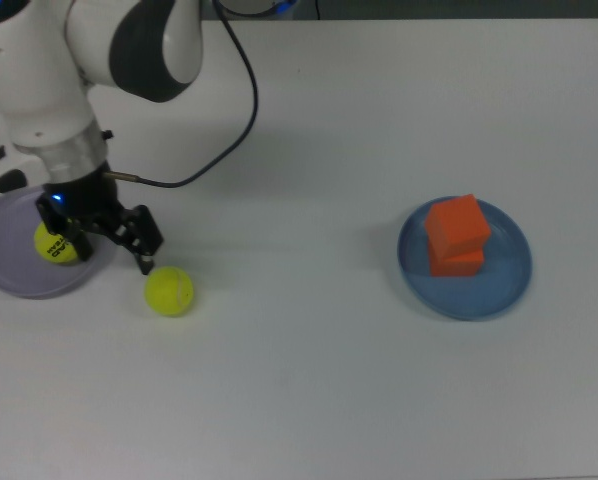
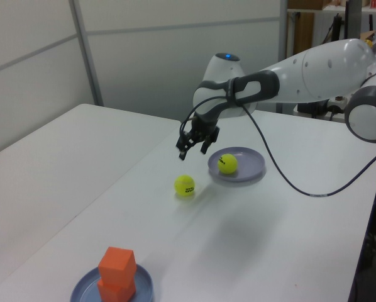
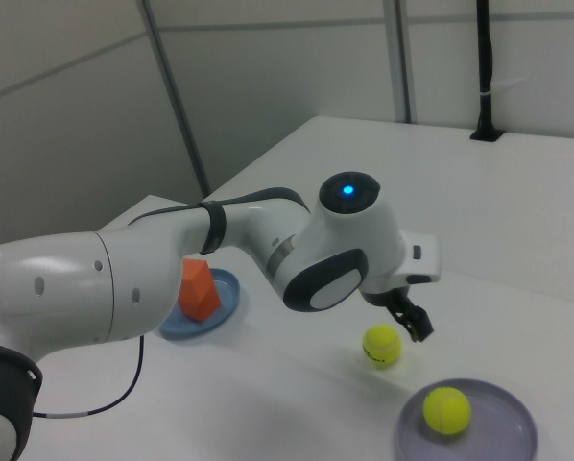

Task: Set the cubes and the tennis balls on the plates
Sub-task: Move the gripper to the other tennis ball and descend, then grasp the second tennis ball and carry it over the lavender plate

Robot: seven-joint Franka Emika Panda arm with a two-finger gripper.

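Now the pincer [image 1: 112, 240], spread wide and empty, hangs well above the desk [image 1: 309, 380]; the loose tennis ball [image 1: 169, 291] lies near, about four o'clock in the top view.

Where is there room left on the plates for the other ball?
The purple plate holds one tennis ball, leaving bare room beside it. The blue plate is crowded by the stacked orange cubes. The loose tennis ball lies on the table beside the gripper.

The arm [image 2: 314, 69] is glossy white with dark grey joint bands, a blue light, a black cable and black fingers [image 1: 144, 240].
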